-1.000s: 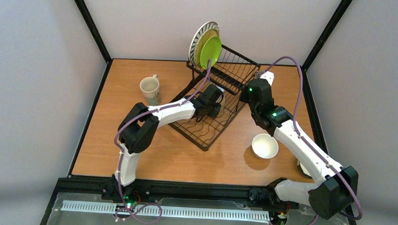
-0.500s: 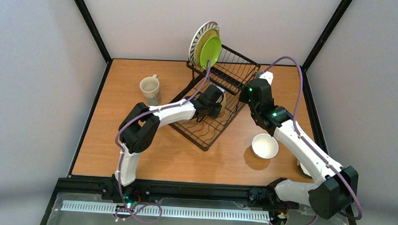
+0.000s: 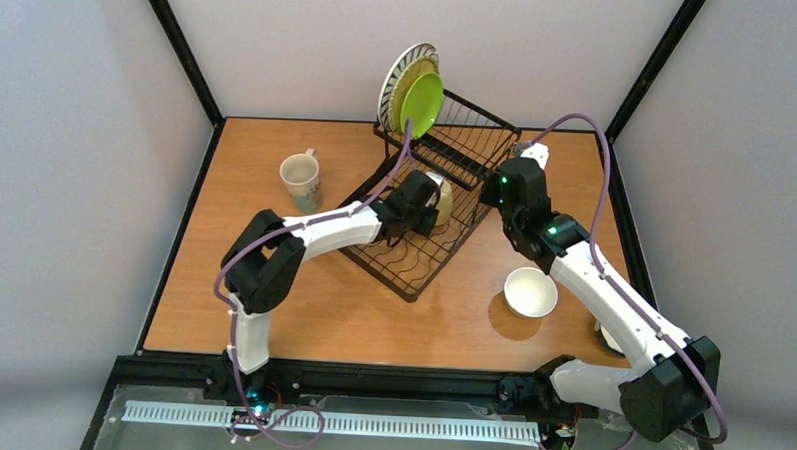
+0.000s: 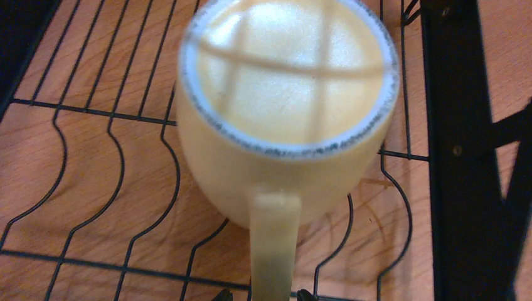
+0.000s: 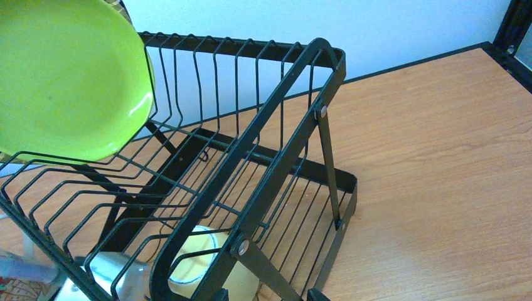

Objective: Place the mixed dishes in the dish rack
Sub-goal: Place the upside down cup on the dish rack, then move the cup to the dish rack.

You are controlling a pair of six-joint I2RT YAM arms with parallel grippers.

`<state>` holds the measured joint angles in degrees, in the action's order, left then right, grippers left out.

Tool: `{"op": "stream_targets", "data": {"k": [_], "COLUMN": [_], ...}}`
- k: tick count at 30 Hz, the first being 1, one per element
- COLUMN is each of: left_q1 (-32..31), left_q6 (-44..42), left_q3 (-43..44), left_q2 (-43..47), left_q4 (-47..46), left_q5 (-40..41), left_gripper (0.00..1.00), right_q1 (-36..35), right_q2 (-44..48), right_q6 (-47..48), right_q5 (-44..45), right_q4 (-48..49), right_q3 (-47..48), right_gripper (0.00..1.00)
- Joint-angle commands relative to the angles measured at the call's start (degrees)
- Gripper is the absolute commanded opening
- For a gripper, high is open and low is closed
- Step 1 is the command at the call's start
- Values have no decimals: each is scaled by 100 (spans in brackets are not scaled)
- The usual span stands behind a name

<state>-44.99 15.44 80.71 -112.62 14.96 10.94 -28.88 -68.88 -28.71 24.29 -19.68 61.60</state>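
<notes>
Mug (image 4: 276, 144): over the rack (image 4: 458, 125) tray, handle between the left gripper's open fingers.
Right gripper (image 5: 266, 293): fingers spread, beside rack.

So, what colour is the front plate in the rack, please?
The plate is lime green; right wrist view.

The left arm (image 3: 324, 227) bends at its elbow on the near left and reaches far and right toward the middle. Its pincer (image 4: 263, 295) tips flank a mug (image 4: 282, 125) handle, grip unclear. The right arm (image 3: 602, 287) stretches far and left, its pincer (image 5: 265, 293) tips spread apart.
</notes>
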Motion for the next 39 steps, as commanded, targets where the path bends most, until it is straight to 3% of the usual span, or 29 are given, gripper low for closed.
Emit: {"op": "stream_targets", "data": {"k": [1, 17, 23, 29, 39], "left_q1": [26, -45, -51, -52, -52], "left_q6": [211, 688, 1126, 1908, 3258], "left_q3": [-265, -1101, -1474, -1809, -2280], "left_q2": [567, 2259, 3222, 4176, 5602], "left_q4": [-212, 67, 352, 830, 1685], "left_q5": [-6, 99, 466, 1029, 1971], "left_gripper": [58, 59, 61, 63, 65], "right_q1": [58, -21, -569, -1365, -2571], "right_q2": [129, 403, 10, -764, -2213], "right_q6": [90, 993, 1806, 2650, 3537], "right_q5": [-88, -556, -609, -236, 1338], "right_q4": [-134, -126, -48, -156, -221], "right_q3": [130, 205, 587, 1198, 1658], "right_gripper": [72, 72, 71, 71, 73]}}
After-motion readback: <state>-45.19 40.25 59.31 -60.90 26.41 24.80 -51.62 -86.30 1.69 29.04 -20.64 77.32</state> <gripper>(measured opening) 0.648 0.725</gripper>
